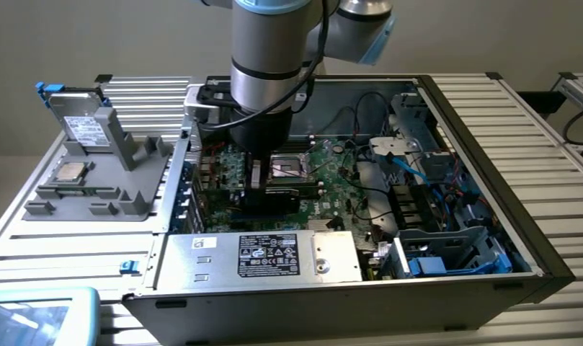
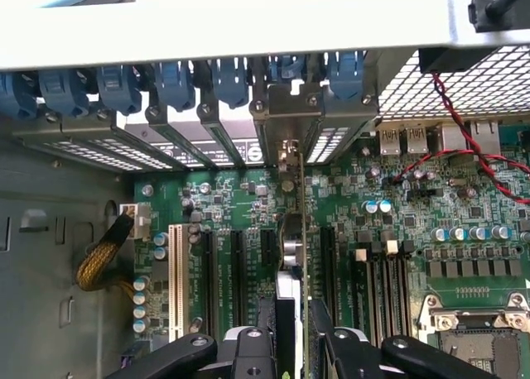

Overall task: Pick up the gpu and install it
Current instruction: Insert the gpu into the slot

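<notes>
while the gripper (image 2: 292,346) sits about half-closed, clamped on the gpu (image 2: 291,255), the card stands edge-on over the motherboard (image 2: 397,205) among the slots, its bracket toward the blue clips (image 2: 228,77) at the rear. to my eye a slight tilt could snag the bracket on the rear frame, or make the edge miss its slot and scrape the board. the label (image 1: 267,254) on the silver box has print too small to read.

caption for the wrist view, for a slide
End effector gripping the graphics card, edge-on, at the motherboard's expansion slots
</notes>
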Available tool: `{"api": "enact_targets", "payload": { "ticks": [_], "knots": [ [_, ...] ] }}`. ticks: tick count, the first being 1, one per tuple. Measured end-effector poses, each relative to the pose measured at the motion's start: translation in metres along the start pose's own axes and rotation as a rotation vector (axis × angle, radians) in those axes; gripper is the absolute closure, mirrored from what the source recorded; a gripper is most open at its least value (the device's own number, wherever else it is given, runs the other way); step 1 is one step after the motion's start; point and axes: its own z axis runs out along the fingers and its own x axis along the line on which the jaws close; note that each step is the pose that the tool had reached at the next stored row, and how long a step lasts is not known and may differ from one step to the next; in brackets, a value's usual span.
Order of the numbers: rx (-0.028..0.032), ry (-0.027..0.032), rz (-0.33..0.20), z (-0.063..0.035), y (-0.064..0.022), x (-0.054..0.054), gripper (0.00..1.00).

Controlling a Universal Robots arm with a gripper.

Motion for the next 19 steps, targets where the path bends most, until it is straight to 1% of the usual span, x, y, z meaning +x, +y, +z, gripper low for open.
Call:
{"api": "enact_targets", "payload": {
  "ticks": [3, 10, 14, 19],
  "knots": [
    [-0.0017, 0.0002, 0.000, 0.0000, 0.0003, 0.0000, 0.73],
    [-0.0017, 0.0003, 0.000, 0.0000, 0.0001, 0.0000, 0.73],
    [-0.0019, 0.0001, 0.000, 0.0004, -0.0019, -0.0002, 0.73],
    [-0.0017, 0.0004, 0.000, 0.0005, -0.0021, -0.0002, 0.73]
  ]
}}
